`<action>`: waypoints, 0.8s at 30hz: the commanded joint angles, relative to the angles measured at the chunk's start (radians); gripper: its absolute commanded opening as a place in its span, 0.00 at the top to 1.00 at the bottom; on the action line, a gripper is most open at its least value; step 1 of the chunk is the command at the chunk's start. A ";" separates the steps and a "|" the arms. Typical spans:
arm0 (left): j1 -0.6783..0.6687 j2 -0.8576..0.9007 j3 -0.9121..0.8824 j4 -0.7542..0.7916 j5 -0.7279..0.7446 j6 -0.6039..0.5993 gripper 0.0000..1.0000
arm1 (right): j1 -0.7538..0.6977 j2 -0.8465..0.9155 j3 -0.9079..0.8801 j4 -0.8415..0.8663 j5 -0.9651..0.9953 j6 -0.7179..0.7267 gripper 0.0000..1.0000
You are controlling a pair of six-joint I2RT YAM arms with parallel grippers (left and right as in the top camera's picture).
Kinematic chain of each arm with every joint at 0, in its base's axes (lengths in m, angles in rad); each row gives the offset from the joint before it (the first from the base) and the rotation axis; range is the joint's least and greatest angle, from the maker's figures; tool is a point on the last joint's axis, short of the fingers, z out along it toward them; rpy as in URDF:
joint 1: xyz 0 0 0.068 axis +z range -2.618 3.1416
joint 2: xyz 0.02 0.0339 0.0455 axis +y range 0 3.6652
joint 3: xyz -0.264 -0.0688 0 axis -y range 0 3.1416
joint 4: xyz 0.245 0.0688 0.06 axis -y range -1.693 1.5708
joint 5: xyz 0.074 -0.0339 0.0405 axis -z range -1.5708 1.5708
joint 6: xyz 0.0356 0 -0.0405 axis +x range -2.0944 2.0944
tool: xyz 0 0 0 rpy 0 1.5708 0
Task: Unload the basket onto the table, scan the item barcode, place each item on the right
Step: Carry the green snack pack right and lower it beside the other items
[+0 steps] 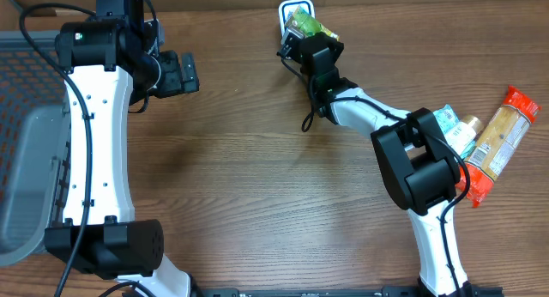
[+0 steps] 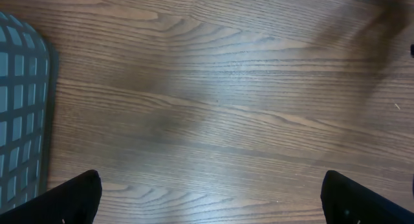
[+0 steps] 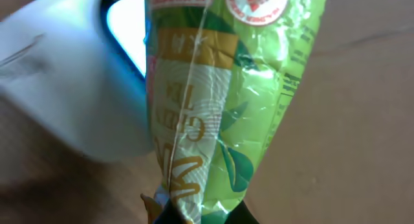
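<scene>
1. Packet of green tea sits directly over the scanner at the far edge of the wooden table, seen from overhead.
2. Right gripper is clamped together on one end of the packet, just on the near side of the scanner.
3. From the right wrist, the shiny green packet covers the right part of the scanner's glowing blue-white face; whether the two touch cannot be told.
4. Left gripper hovers well to the left of the scanner, its fingers spread wide apart over bare wood and holding nothing.
5. Grey mesh basket lies farther left of the scanner, beyond the left arm.
6. Orange snack packet and a teal packet lie together well to the right of the scanner, beside the right arm.
</scene>
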 commanded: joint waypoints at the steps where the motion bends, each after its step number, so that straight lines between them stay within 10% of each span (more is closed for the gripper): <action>1: 0.004 0.010 0.000 -0.001 0.000 -0.010 0.01 | 0.028 -0.178 0.029 -0.085 -0.011 0.018 0.96; 14: 0.004 0.010 0.000 -0.001 0.000 -0.010 0.00 | -0.018 -0.732 0.029 -0.845 -0.581 0.710 0.96; 24: 0.004 0.010 0.000 -0.002 0.000 -0.010 0.00 | -0.368 -0.834 0.000 -1.350 -0.603 1.316 0.96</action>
